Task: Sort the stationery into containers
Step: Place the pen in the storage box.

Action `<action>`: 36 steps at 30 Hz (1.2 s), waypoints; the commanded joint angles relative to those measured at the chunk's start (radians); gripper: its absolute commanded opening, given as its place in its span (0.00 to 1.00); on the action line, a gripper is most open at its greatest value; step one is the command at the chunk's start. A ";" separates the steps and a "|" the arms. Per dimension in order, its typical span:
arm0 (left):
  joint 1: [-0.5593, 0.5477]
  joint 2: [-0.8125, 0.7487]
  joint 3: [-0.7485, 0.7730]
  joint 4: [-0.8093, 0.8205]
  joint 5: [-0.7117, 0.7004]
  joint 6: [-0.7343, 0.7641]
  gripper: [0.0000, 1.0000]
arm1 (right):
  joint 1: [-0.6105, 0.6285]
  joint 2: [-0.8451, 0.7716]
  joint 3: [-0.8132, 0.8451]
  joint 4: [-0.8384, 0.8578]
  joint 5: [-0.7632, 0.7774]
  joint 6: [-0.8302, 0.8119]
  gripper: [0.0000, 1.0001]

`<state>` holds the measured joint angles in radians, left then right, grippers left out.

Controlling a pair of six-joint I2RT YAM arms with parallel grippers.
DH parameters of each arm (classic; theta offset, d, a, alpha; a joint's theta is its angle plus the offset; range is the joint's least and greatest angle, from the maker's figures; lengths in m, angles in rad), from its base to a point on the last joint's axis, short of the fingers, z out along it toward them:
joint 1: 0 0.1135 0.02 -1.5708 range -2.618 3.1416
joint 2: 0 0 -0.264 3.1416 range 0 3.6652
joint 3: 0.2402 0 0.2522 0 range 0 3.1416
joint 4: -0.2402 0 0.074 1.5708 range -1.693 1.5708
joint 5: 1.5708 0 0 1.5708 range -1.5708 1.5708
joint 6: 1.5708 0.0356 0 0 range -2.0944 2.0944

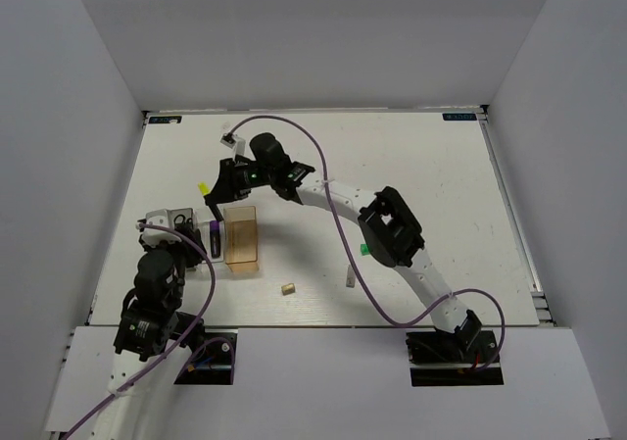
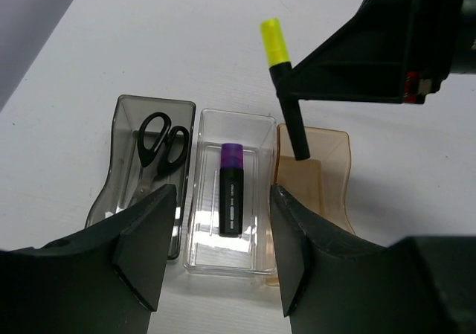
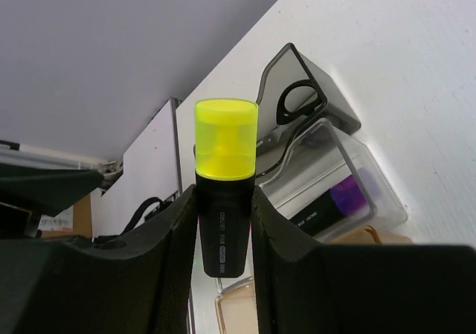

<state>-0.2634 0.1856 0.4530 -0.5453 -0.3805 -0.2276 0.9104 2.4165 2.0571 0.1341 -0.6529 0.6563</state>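
My right gripper (image 3: 223,207) is shut on the yellow-capped marker (image 3: 223,193) and holds it about level, cap toward the back, in the air above the far ends of the boxes. The marker (image 2: 286,88) also shows in the left wrist view. The black-handled scissors (image 2: 160,144) lie in the smoky dark box (image 2: 123,111). The purple-capped marker (image 2: 231,189) lies in the clear box (image 2: 223,256). My left gripper (image 2: 219,252) is open and empty above the near ends of the boxes. The tan block (image 1: 287,289) and grey bar (image 1: 350,279) lie on the table.
A green-capped marker (image 1: 363,249) lies partly hidden under my right arm (image 1: 392,226). The right arm reaches diagonally across the table's middle. White walls close in the table at the left, back and right.
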 commanded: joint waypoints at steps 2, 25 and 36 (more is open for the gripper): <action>0.009 -0.038 -0.011 0.019 -0.031 0.008 0.64 | 0.053 0.000 -0.015 0.125 0.093 -0.009 0.00; 0.006 -0.049 -0.013 0.013 -0.051 0.004 0.64 | 0.122 -0.060 -0.098 -0.093 0.265 -0.371 0.11; 0.007 -0.034 -0.014 0.008 -0.050 0.005 0.64 | 0.145 -0.088 -0.055 -0.087 0.185 -0.386 0.54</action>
<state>-0.2630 0.1421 0.4484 -0.5449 -0.4202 -0.2260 1.0416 2.4142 1.9652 0.0422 -0.4355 0.2878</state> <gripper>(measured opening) 0.635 0.538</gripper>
